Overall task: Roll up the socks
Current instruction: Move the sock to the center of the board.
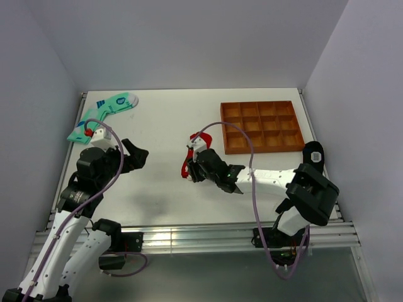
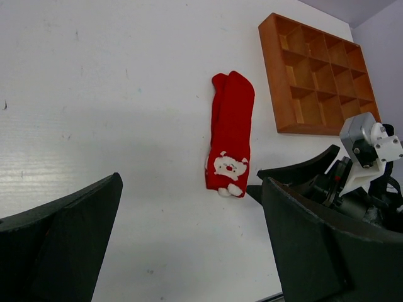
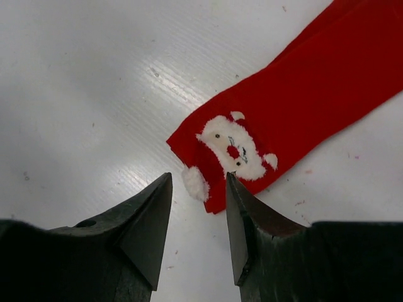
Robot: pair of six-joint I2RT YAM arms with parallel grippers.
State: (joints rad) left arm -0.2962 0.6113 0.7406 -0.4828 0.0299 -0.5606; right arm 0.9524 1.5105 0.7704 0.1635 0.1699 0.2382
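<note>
Socks (image 2: 231,129), bright red soft fabric with a white figure mark, lay flat on the white tabletop (image 1: 157,119), left of the brown wooden compartment tray (image 1: 223,126). Right gripper (image 3: 198,187) hung at the marked end, jaws narrowly apart. Left gripper (image 2: 189,182): jaws wide apart, empty.

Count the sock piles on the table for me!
3. The red socks lie mid-table by the right gripper, a mint-green sock at the far left, and a black sock at the right edge beside the tray. Piles may hide more.
</note>
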